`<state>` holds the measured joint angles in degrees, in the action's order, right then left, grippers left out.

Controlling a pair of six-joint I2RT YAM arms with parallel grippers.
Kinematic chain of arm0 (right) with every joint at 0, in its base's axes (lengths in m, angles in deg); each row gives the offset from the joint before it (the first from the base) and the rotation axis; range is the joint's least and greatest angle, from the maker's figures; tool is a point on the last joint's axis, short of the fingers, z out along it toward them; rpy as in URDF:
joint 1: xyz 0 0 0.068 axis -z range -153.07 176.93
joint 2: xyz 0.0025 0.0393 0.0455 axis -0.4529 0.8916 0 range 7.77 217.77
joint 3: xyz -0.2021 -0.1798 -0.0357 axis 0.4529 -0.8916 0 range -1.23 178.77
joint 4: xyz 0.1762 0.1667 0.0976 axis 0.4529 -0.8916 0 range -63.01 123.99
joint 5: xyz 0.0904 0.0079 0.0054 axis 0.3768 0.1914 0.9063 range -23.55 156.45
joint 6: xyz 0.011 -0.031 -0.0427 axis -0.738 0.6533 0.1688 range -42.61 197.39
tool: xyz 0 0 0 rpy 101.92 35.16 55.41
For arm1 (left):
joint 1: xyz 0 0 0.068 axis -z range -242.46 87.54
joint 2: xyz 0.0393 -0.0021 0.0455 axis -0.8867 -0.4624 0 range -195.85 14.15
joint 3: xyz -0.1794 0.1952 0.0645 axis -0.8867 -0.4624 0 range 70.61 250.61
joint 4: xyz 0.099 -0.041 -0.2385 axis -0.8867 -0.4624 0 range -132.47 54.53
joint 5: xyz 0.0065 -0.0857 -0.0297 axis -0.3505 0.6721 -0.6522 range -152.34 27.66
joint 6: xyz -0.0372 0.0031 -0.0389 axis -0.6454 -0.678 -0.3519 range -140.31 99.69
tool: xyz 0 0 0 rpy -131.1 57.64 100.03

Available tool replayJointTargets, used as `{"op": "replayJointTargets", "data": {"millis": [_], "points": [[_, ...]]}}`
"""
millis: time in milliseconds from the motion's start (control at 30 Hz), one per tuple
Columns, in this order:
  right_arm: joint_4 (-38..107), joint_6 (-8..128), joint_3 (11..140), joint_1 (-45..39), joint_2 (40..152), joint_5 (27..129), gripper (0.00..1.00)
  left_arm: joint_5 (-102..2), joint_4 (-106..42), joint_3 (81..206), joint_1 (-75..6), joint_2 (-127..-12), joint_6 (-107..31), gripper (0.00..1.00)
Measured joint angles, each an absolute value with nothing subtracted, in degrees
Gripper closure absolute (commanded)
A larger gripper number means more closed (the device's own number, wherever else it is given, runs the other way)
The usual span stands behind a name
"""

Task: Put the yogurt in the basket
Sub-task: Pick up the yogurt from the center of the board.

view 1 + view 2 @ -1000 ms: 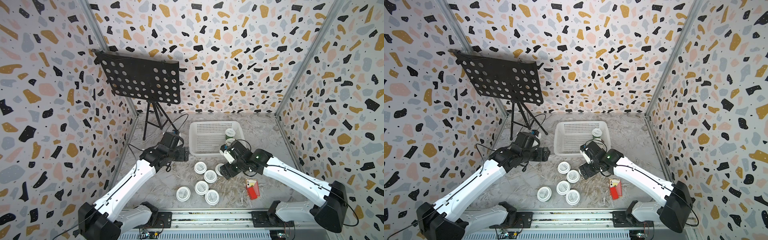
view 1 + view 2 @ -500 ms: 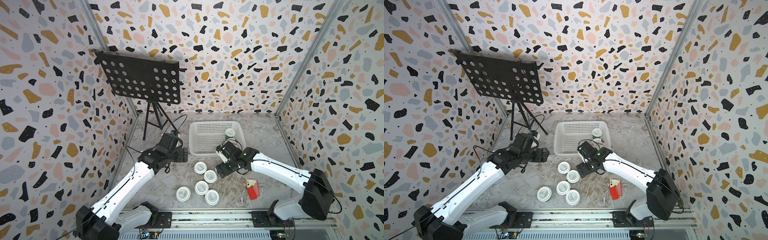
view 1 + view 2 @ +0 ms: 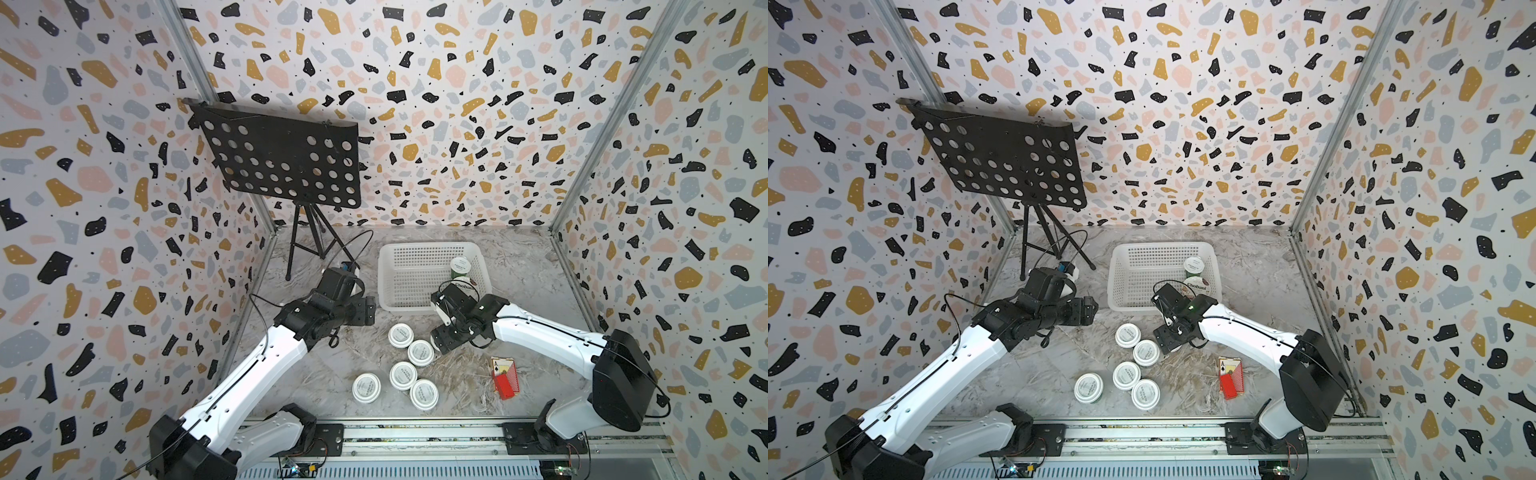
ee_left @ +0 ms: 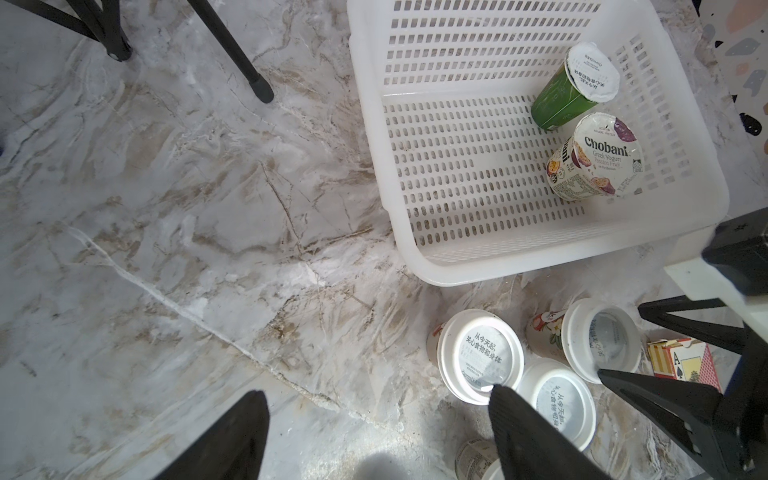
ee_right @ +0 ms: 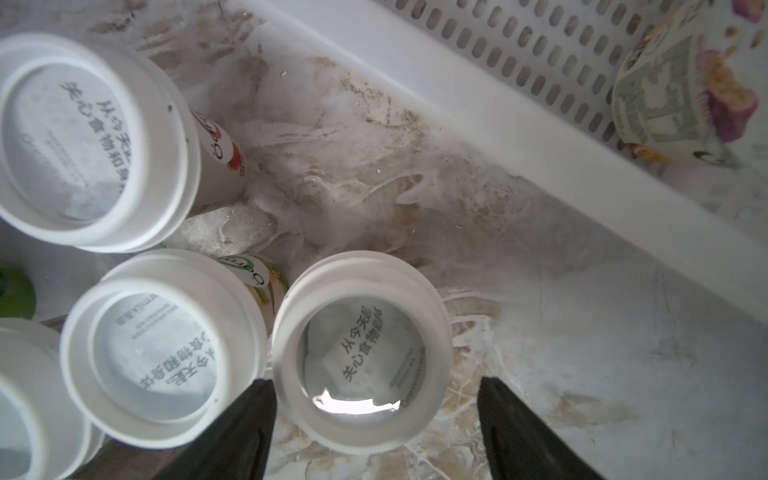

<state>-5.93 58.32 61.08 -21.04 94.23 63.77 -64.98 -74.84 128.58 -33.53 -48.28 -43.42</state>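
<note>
The white basket [image 3: 411,308] [image 3: 1158,245] [image 4: 374,145] [image 5: 540,137] holds a green-sided yogurt [image 3: 460,266] [image 4: 561,97] and a Chobani yogurt [image 3: 1196,286] [image 4: 598,158]. Several white yogurt cups [image 3: 403,375] [image 3: 1127,334] stand on the floor in front of it. My right gripper [image 3: 440,340] [image 5: 376,384] is open and straddles one white cup [image 5: 361,353] [image 4: 602,340]. One finger touches the cup's lid rim; a gap shows at the other finger. My left gripper [image 3: 368,316] [image 4: 376,392] hangs open over bare floor, left of the basket.
A red playing-card box [image 3: 505,376] [image 4: 681,361] lies right of the cups. A black music stand [image 3: 282,162] on a tripod [image 4: 232,45] stands at the back left. Patterned walls enclose three sides. A neighbouring cup [image 5: 162,357] sits tight against the straddled one.
My right gripper has shifted left and down over the cup nearest the basket, and its jaws have narrowed a little. The left arm has barely moved.
</note>
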Motion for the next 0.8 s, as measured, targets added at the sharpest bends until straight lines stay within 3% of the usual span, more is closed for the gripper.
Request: {"op": "replayJointTargets", "data": {"millis": [433,800], "points": [[-5.9,58.6,61.0,-18.1,93.2,62.0,0.21,-64.9,-74.8,128.6,-33.5,-48.3,-43.4,0.13],[-8.7,56.3,63.0,-17.9,92.0,61.8,0.01,-64.9,-74.8,128.5,-33.5,-48.3,-43.4,0.13]]}}
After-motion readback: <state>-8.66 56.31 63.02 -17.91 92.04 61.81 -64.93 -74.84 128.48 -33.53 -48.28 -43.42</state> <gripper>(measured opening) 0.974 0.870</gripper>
